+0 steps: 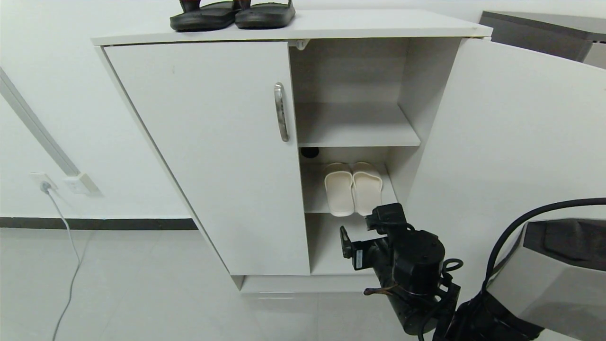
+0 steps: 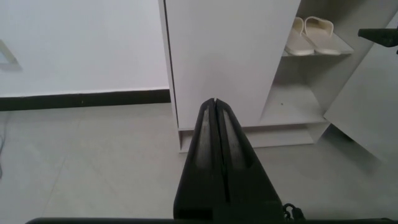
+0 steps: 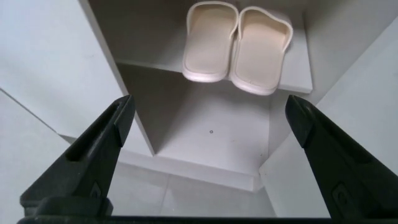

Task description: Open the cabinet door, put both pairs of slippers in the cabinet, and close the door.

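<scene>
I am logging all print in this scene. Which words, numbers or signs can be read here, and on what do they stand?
None can be read.
A small white label on the right gripper: too small to read.

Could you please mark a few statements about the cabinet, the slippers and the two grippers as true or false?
1. The white slippers lie on a shelf inside the cabinet. True.
2. The black slippers are inside the cabinet as well. False: they sit on top of it.
3. The right door stands open. True.
4. The right gripper holds a slipper. False: it is open and empty, in front of the open cabinet.
5. The left gripper is shut. True.
</scene>
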`<state>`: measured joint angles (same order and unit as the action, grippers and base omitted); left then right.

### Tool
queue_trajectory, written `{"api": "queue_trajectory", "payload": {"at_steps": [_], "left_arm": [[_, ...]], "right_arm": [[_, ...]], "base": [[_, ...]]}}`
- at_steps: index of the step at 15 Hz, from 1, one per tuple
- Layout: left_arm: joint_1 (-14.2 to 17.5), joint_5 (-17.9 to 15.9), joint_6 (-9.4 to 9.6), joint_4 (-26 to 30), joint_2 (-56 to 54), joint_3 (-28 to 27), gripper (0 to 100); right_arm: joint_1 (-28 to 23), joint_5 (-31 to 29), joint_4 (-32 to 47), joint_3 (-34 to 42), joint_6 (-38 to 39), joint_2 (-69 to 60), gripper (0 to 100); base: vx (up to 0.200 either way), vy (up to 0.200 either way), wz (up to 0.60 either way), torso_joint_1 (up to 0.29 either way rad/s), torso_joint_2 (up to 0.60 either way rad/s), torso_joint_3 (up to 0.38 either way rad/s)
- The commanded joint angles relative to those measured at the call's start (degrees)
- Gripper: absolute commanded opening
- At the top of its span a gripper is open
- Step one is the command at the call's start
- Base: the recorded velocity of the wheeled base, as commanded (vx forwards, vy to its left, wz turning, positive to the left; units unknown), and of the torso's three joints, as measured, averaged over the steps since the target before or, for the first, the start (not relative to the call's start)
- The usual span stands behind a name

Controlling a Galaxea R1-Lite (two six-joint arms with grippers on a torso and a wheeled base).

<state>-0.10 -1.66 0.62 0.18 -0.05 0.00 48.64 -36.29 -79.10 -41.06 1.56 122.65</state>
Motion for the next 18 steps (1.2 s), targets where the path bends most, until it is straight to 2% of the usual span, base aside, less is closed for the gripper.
{"api": "queue_trajectory", "payload": {"at_steps": [1, 5, 13, 16, 18], "left_arm": [[0.0, 0.0, -0.01, 0.0, 0.0, 0.0, 0], [0.0, 0.0, 0.08, 0.0, 0.0, 0.0, 0], [0.0, 0.0, 0.26, 0.0, 0.0, 0.0, 0], [0.0, -0.1, 0.87, 0.0, 0.0, 0.0, 0], [0.0, 0.0, 0.52, 0.0, 0.0, 0.0, 0]], "right_arm": [[0.0, 0.0, 0.0, 0.0, -0.1, -0.1, 100], [0.0, -0.1, 0.0, 0.0, -0.9, 0.0, 100], [0.1, -0.1, -0.2, 0.0, -1.1, 0.7, 100], [0.1, -0.1, -0.3, -0.1, -1.1, 1.3, 100], [0.1, -0.1, -0.3, -0.2, -1.1, 1.5, 100]], "base": [[0.0, 0.0, 0.0, 0.0, 0.0, 0.0], [0.0, 0.0, 0.0, 0.004, 0.0, 0.052], [0.0, 0.0, 0.0, 0.002, 0.0, 0.181], [0.0, 0.0, 0.0, 0.001, 0.0, 0.025], [0.0, 0.0, 0.0, 0.0, 0.0, 0.0]]}}
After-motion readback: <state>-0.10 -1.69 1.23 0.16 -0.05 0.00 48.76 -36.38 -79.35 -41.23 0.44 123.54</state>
